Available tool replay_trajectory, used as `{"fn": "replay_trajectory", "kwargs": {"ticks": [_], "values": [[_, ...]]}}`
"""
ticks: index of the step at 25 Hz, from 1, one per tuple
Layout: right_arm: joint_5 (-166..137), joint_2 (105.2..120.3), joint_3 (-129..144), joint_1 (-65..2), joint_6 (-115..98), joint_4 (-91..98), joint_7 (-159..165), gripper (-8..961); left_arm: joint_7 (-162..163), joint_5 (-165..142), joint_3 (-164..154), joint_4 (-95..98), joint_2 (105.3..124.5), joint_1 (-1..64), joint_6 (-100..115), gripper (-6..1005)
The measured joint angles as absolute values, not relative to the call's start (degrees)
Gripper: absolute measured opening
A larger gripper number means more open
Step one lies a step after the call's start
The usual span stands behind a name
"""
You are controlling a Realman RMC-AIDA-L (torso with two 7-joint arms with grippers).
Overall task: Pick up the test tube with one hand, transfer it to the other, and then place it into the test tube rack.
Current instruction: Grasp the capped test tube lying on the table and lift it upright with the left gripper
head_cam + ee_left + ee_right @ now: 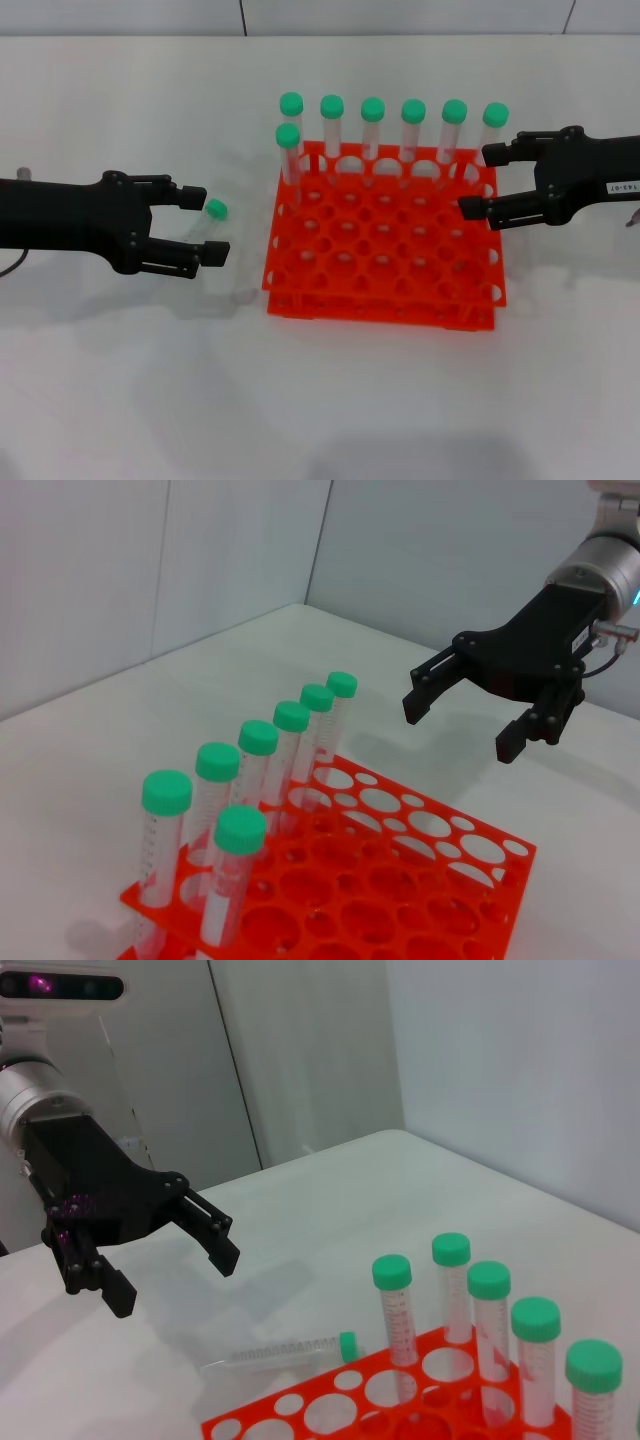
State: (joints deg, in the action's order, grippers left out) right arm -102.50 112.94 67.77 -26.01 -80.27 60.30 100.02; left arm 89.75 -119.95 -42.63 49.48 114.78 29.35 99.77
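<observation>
The test tube (216, 209) lies flat on the white table to the left of the test tube rack (380, 305), its green cap pointing toward the rack. The right wrist view shows the test tube (290, 1352) resting on the table, not held. My left gripper (205, 225) is open, its fingertips on either side of the tube in the head view. In the right wrist view the left gripper (172, 1278) hovers a little above the table, just beyond the tube. My right gripper (480, 181), with a white label, is open at the rack's right edge, and the left wrist view shows the right gripper (462, 728) holding nothing.
Several green-capped tubes (372, 125) stand upright along the back row of the orange rack (420, 880), with one more (288, 150) in the second row at the left. The other holes are unfilled. White table surface surrounds the rack (300, 1420).
</observation>
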Motion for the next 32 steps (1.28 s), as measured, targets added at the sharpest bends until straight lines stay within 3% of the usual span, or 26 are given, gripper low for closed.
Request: {"fn": "replay_trajectory", "kwargs": {"ticks": [19,32], "values": [[-102.5,113.23,67.8,-26.0,-79.6,60.5,99.7,843,91.1,-120.9,-42.6,49.5,114.36,29.6,99.1,875],[-102.5,114.29,67.8,-26.1,-79.3,60.7,99.0,843,104.1,-132.3,-42.4,50.1,110.20,33.6,97.4,875]]}}
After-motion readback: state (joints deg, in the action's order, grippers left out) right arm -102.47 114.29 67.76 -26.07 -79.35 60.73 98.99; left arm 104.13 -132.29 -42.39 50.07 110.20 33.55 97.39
